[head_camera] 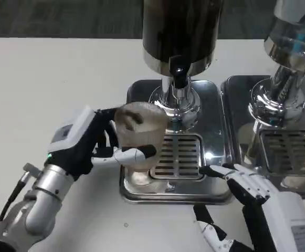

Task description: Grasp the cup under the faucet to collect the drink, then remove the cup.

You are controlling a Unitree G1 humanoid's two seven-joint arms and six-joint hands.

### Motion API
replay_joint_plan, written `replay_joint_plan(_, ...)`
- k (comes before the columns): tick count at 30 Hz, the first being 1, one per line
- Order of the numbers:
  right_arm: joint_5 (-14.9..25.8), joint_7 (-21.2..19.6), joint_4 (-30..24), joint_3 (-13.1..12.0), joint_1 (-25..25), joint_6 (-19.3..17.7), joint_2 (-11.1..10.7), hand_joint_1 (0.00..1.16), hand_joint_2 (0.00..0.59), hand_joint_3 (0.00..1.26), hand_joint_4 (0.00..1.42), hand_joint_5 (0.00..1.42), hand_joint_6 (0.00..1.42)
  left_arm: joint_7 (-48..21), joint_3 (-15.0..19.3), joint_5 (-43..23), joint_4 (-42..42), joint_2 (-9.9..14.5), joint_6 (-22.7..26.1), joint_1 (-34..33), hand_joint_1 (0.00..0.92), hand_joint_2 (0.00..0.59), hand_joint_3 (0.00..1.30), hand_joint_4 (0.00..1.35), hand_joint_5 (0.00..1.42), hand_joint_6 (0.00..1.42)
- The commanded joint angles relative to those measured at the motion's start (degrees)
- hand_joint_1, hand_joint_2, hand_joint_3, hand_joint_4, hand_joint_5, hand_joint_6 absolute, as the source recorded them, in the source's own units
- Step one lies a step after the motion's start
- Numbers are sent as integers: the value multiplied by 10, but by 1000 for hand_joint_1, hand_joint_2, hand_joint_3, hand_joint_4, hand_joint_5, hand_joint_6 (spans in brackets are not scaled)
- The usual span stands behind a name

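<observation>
An empty clear plastic cup (140, 132) is in my left hand (92, 143), whose fingers wrap its side. The cup hangs tilted over the left part of the drip tray (215, 157), left of the black faucet (179, 77) of the dark drink dispenser (181, 29). My right hand (246, 186) hovers over the tray's front right corner with its fingers spread and nothing in it.
The slotted grate (181, 156) lies in the middle of the tray. A second dispenser (288, 58) with its own tray (294, 152) stands on the right. White table (47, 84) stretches to the left.
</observation>
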Motion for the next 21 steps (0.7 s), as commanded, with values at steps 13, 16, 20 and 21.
replay_joint_plan(13, 2, -7, -9, -6, 25, -2, 21, 482, 395, 383, 366, 283, 306, -13, -41, 24, 33, -45, 45, -70, 317, 146, 577, 653, 892, 1060)
replay_joint_plan(16, 3, -6, -7, -5, 24, -3, 23, 482, 395, 383, 366, 286, 306, -15, -46, 24, 36, -48, 51, -77, 307, 144, 560, 632, 865, 1025)
replay_joint_plan(20, 4, -6, -6, -4, 25, -2, 26, 482, 395, 383, 366, 287, 306, -24, -50, 23, 39, -51, 52, -81, 258, 127, 487, 552, 770, 929)
replay_joint_plan(21, 4, -6, -5, -3, 25, -1, 27, 482, 395, 383, 366, 287, 306, -28, -50, 22, 40, -51, 51, -81, 236, 117, 460, 512, 730, 871)
